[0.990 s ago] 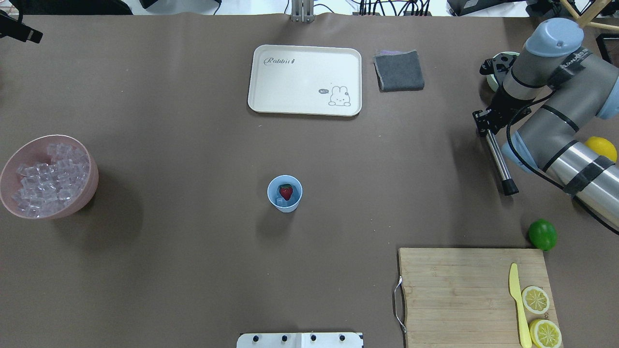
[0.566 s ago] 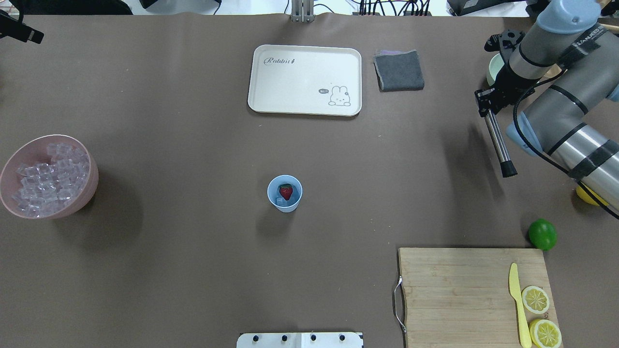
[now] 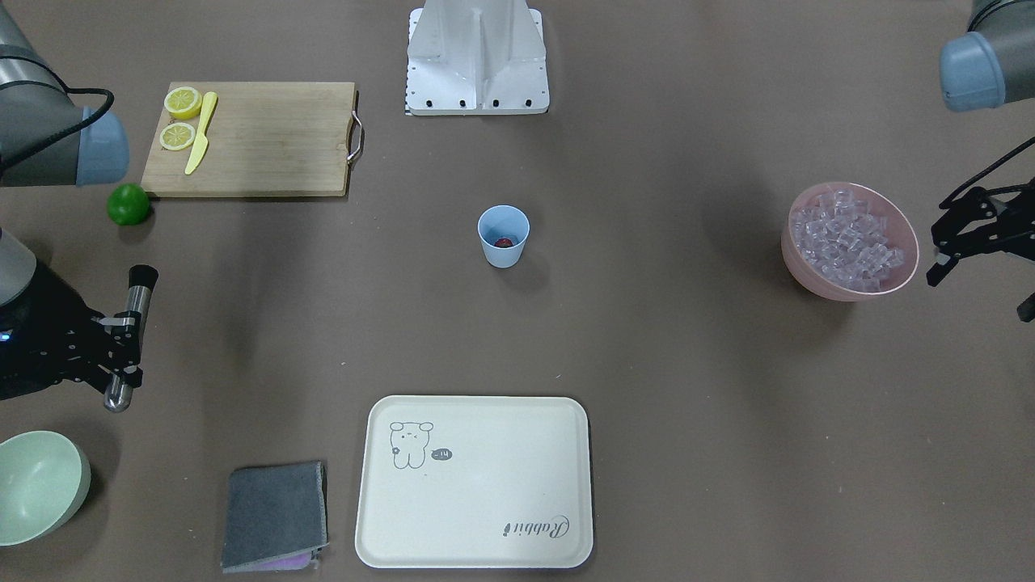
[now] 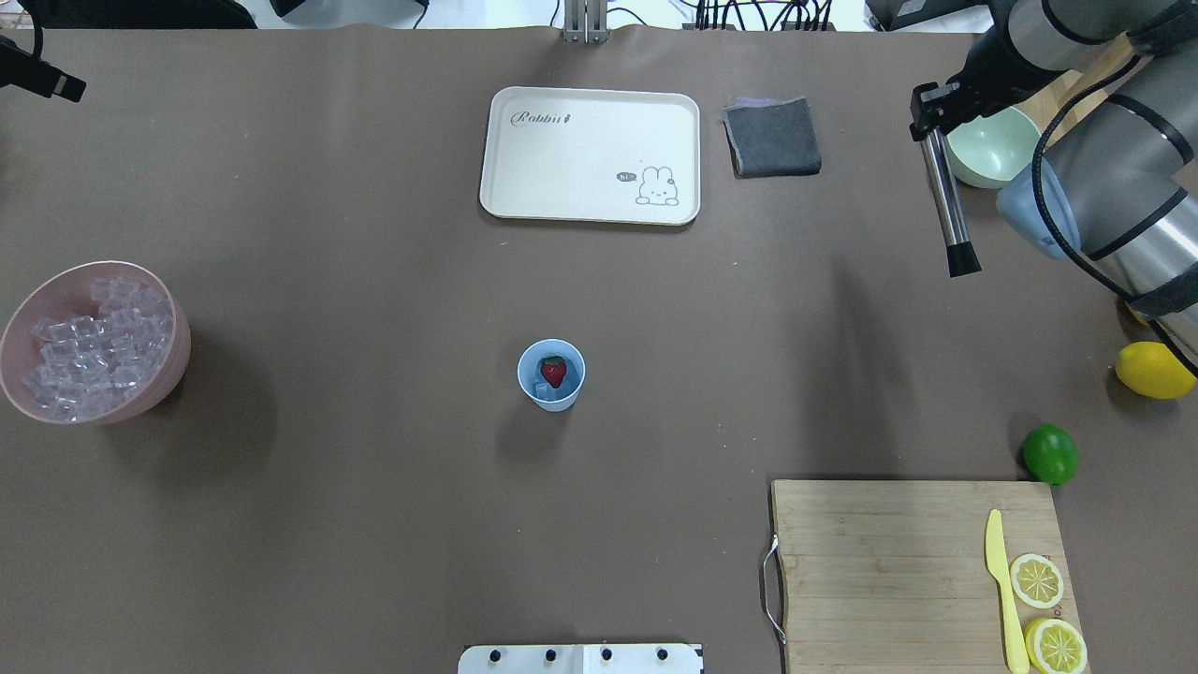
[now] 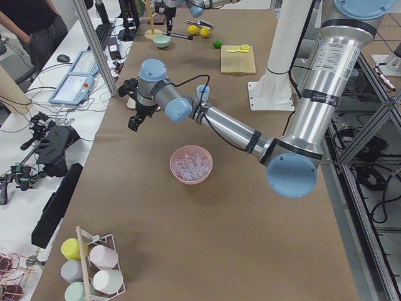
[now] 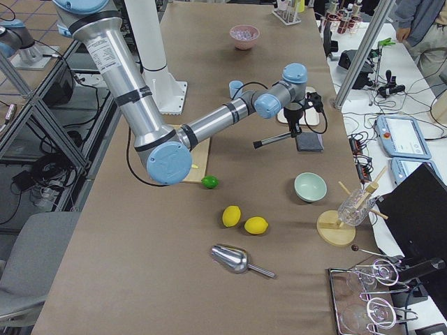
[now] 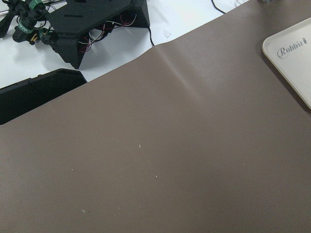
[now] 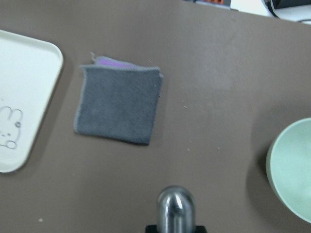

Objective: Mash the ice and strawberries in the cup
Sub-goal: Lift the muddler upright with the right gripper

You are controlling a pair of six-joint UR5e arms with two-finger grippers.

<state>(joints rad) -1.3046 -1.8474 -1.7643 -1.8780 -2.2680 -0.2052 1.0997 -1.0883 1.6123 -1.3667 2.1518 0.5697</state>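
The light blue cup (image 4: 552, 396) stands near the table's middle, with a dark red strawberry (image 4: 553, 372) and a clear ice cube (image 4: 541, 389) inside. More ice (image 4: 89, 351) fills a pink bowl (image 4: 178, 360) at the left edge. My right gripper (image 4: 928, 117) is far right at the back, shut on the upper end of a steel muddler (image 4: 943, 201) with a black tip, well away from the cup. In the front-facing view the muddler (image 3: 131, 331) slants beside the right gripper (image 3: 120, 349). My left gripper (image 3: 974, 267) hangs open and empty beyond the pink bowl (image 3: 808, 279).
A cream tray (image 4: 590, 154) and a folded grey cloth (image 4: 772, 138) lie at the back. A pale green bowl (image 4: 992, 150) sits under the right arm. A lemon (image 4: 1153, 370), a lime (image 4: 1049, 454) and a cutting board (image 4: 889, 562) with lemon halves and a yellow knife occupy the right front.
The right arm has swung toward the table's back edge with the muddler in its grip, uncovering the green bowl and the lemon. The cup and its contents have not moved.
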